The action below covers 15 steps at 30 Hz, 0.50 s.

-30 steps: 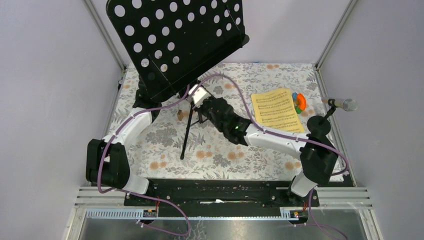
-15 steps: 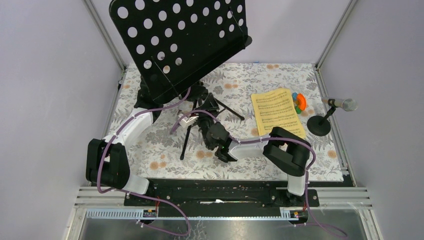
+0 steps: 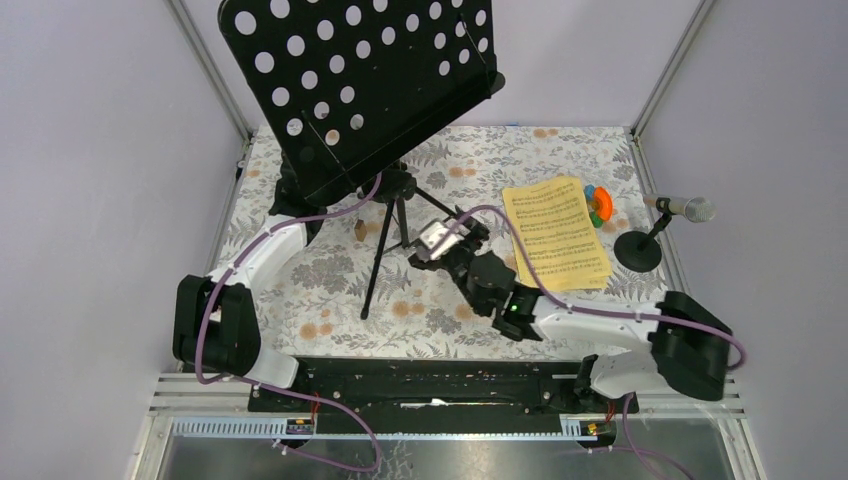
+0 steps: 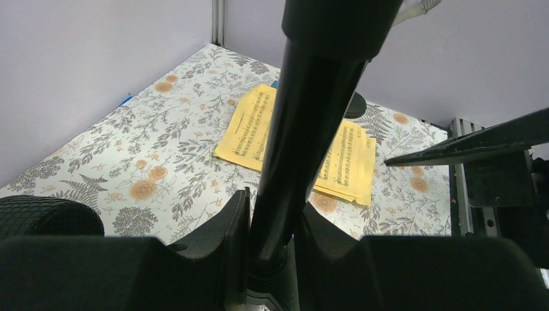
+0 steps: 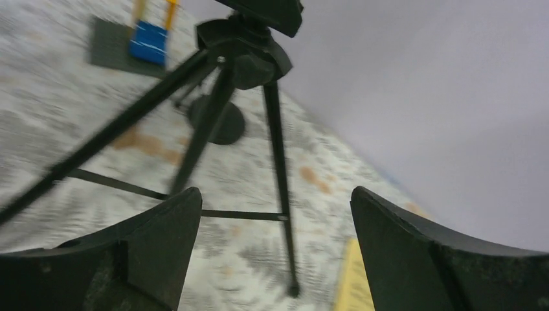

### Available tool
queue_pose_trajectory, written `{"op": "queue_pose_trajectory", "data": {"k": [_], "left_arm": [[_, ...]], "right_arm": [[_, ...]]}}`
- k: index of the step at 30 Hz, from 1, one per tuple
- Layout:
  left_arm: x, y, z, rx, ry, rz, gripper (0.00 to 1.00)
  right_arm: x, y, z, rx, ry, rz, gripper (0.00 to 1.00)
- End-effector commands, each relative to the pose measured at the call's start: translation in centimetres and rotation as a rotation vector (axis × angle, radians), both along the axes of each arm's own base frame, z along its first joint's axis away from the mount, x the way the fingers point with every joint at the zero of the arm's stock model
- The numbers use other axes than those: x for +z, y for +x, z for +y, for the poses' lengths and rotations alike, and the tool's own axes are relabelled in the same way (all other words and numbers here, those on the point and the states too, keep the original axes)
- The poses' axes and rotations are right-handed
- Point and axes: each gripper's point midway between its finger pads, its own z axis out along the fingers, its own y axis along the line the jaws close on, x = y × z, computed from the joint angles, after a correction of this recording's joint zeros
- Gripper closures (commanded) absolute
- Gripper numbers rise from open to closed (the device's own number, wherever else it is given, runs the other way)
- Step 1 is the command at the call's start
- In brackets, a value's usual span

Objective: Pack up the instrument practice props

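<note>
Here, the left claw (image 4: 272,208) is clamping its two black fingers (image 4: 213,240) tight around the black round pole (image 4: 311,116) of the black perforated music rack (image 3: 360,90), gripping it low on the shaft. The rack's big plate is leaning out above this claw, mostly hiding it from overhead. Beyond the claw, behind the pole, the yellow paper sheet-music pages (image 4: 343,165) are lying flat on the floral-patterned tablecloth (image 4: 162,162).

The right claw (image 5: 275,207) is gaping wide, its jaws spread and gripping nothing. Just ahead of it the thin black tripod legs (image 5: 275,149) are splaying down from their black hub (image 5: 249,55). From overhead this claw is sitting just beside the right-hand leg, though whether it is touching is not showing. Behind the legs, further from the claw, a black disc base (image 5: 217,123) is standing on the cloth, and beyond that a blurred yellow-and-blue block build (image 5: 152,35) is showing.

Off to this claw's right the yellow pages are lying near. Just beside their far edge a small orange-green-blue plastic toy (image 3: 598,205) is sitting. Further out, well apart from the claw at the table's right side, a silver microphone (image 3: 688,208) is resting tilted on a short black disc-based post (image 3: 638,250).
</note>
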Motion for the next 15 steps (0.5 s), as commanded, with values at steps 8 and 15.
{"op": "queue_pose_trajectory", "data": {"k": [8, 15], "left_arm": [[-1.0, -2.7, -3.8, -0.155, 0.024, 0.112, 1.0], [-1.5, -3.7, -4.9, -0.21, 0.038, 0.119, 0.91]], "right_arm": [[-5.4, -1.9, -1.5, 0.241, 0.582, 0.436, 0.11], [-5.9, -1.4, -2.9, 0.242, 0.567, 0.442, 0.11]]}}
